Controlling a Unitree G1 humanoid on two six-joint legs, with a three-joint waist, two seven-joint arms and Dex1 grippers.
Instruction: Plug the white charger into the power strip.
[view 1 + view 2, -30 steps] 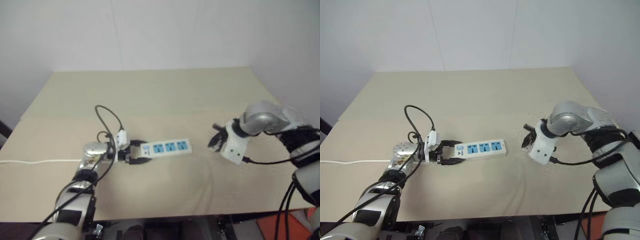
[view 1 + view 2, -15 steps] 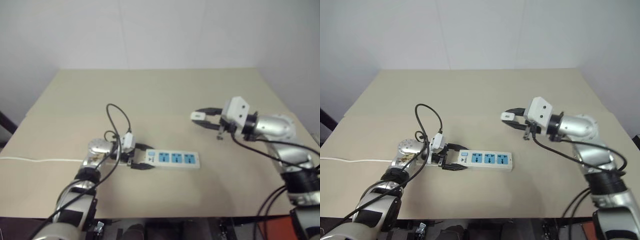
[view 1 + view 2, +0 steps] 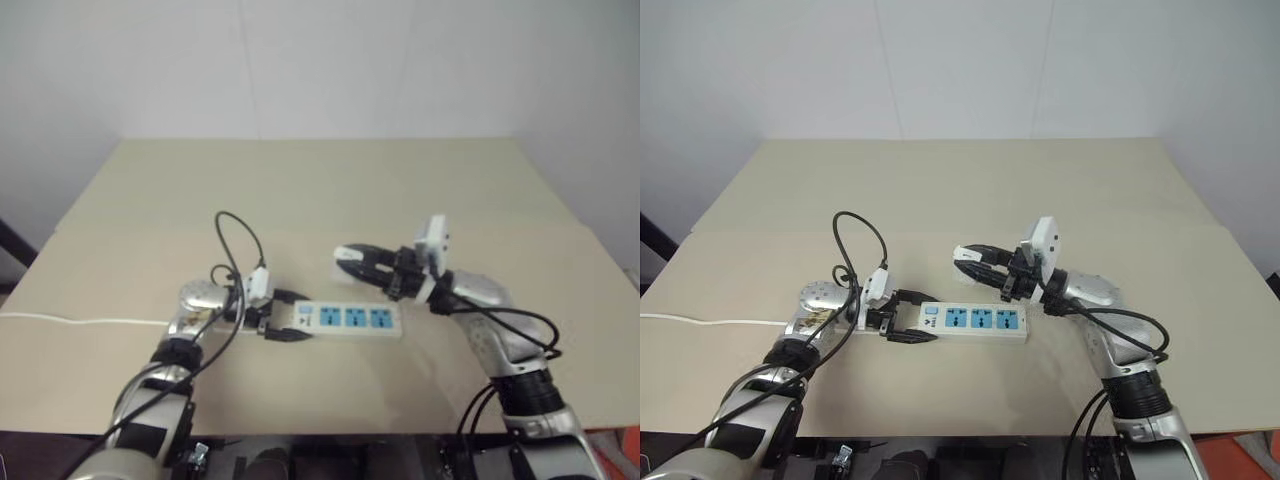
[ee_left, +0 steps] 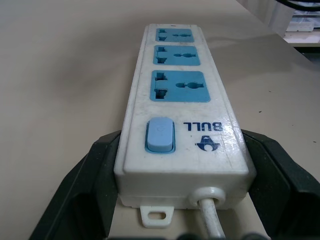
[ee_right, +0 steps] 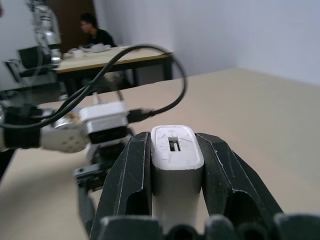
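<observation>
The power strip (image 3: 975, 320), a white bar with three blue socket faces, lies flat on the beige table (image 3: 970, 190). My left gripper (image 3: 902, 320) is shut on its switch end, one black finger on each long side (image 4: 95, 170). The switch and cord exit face that wrist camera, and the sockets (image 4: 180, 86) stand bare. My right gripper (image 3: 975, 258) is shut on the white charger (image 3: 962, 254), which is pinched between both black fingers (image 5: 131, 175). It hovers just behind and above the strip's switch-side half, pointing toward my left arm. The charger's prongs are hidden.
The strip's thin white cord (image 3: 700, 322) runs off toward the table's left edge. A black cable loop (image 3: 855, 235) arches over my left wrist. Bare tabletop lies behind and to the right. Far off, a person (image 5: 95, 30) sits at another table.
My right arm has swung left with the charger in its grip, rolling its wrist, from the table's right side to just above the strip. The left gripper and strip shifted slightly toward the front.
</observation>
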